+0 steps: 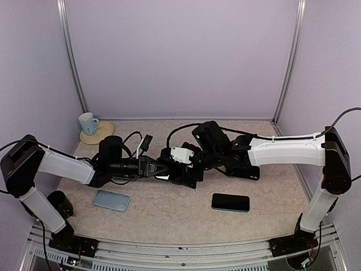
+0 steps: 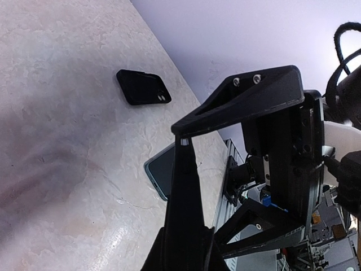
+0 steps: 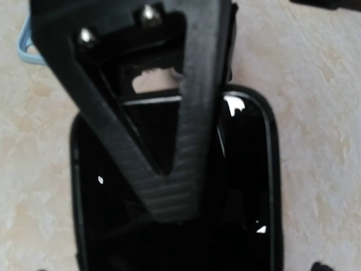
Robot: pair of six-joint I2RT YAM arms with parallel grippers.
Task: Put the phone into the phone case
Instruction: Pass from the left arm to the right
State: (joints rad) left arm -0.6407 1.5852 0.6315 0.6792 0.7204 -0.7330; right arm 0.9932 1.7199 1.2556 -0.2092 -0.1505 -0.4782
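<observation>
A black glossy slab with a thin raised rim [image 3: 248, 180] is held in the air above mid-table [image 1: 169, 176]; I cannot tell whether it is phone, case or both. My left gripper [image 1: 162, 169] reaches in from the left, its fingers [image 2: 184, 169] forming one closed column, gripping the slab. My right gripper [image 1: 180, 169] points down at a slant over the slab, jaws wide apart. A dark phone with a teal rim [image 1: 230, 202] lies screen-up near the front edge [image 2: 158, 169]. A black piece with two lens holes [image 2: 142, 87] lies farther off.
A light-blue flat phone-sized piece [image 1: 111, 200] lies at the front left, its corner showing in the right wrist view [image 3: 22, 45]. A pale mug [image 1: 87, 121] stands on a coaster at the back left. A metal rail [image 1: 180, 248] runs along the front edge.
</observation>
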